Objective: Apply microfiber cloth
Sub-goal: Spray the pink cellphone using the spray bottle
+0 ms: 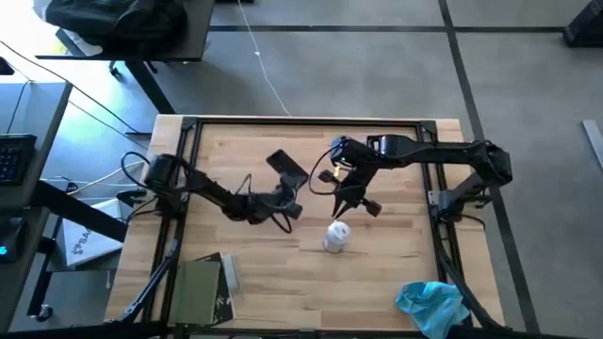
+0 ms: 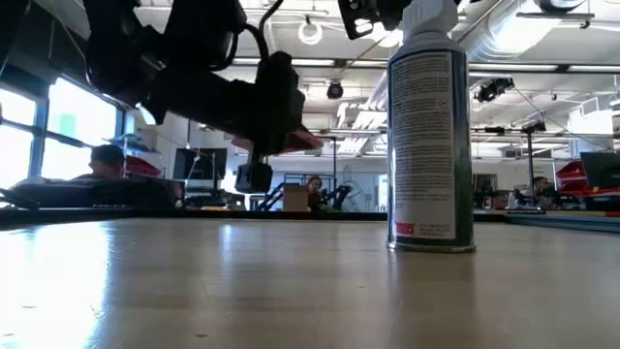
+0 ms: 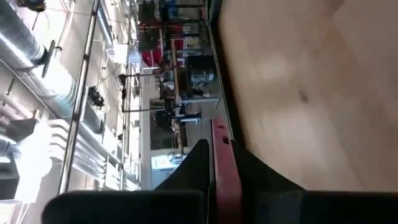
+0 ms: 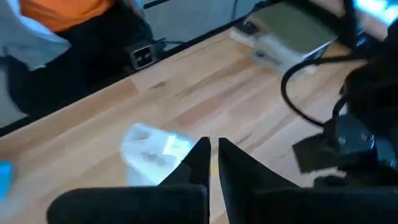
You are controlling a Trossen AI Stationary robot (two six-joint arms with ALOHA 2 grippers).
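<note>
One cloth point(image 1: 431, 306), a soft, crumpled turquoise rag, lies at about 4 o'clock on the table point(image 1: 396, 259), at its near right corner, well apart from both arms. The table is one slab of pale wood planks with a dark metal frame round its edge. Near the centre, toward 5 o'clock, stands one white bottle point(image 1: 336, 236), a cylinder with a printed label and a white cap; the low view shows it upright point(image 2: 431, 145). Two dark arms reach in. The right gripper point(image 1: 350, 200) hangs just beyond the bottle, at about 12 o'clock from it, pointing down at it without touching; in its wrist view the jaws are nearly together with only a thin gap and hold nothing, and the bottle point(image 4: 152, 152) shows just past them. The left gripper point(image 1: 290, 205) sits left of centre, at about 10 o'clock from the bottle, its jaws closed on a thin pink-red object point(image 3: 225, 174), flat and strip-like, seen edge-on in its wrist view. One flat black rectangular piece point(image 1: 285, 166) is up at the left gripper, off the wood, at about 11 o'clock from centre. One olive-green box point(image 1: 198, 287) rests at the near left edge, about 7 o'clock. Across the room in the low view, a few people sit at benches.
</note>
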